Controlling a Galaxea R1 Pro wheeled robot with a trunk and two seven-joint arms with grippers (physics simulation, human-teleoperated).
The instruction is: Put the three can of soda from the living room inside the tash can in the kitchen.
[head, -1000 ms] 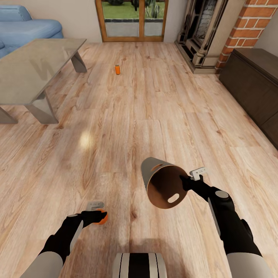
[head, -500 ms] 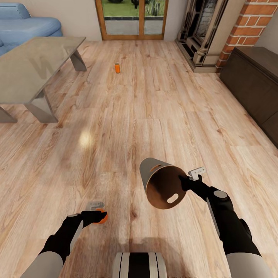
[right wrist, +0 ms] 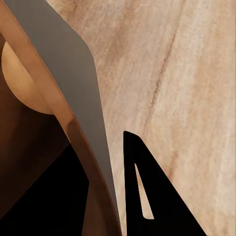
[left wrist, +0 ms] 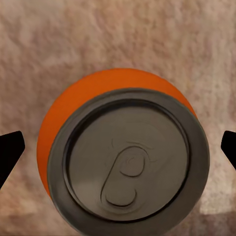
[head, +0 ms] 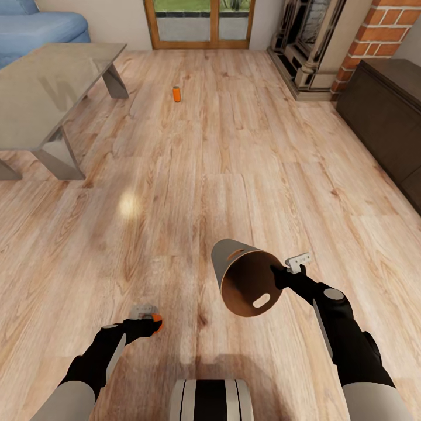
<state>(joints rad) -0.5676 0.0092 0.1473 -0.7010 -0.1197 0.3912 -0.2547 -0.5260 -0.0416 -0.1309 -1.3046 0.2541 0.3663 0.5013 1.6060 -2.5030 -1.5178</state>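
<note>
Gripping the rim of the tapered grey trash can with brown-orange inside [head: 248, 283], the right pincer [head: 282, 271] holds it tilted above the light wood plank floor [head: 234, 175], oval slot handles showing. The left pincer [head: 147, 317] stands spread around an orange soda can with a silver-grey top [left wrist: 123, 152], fingertips [left wrist: 10, 155] apart from it. Another orange can [head: 176, 93] stands far off near the glass low surface [head: 47, 93].

The orange soda can [head: 154, 319] at the lower left of the head view is mostly hidden by the left gripper [head: 146, 314]. The far orange can [head: 176, 93] at upper centre is too small for detail to be told. The blue sofa [head: 41, 29], glass low table [head: 35, 88] and dark wooden cabinet [head: 386, 117] are cut off by the frame edges.
</note>
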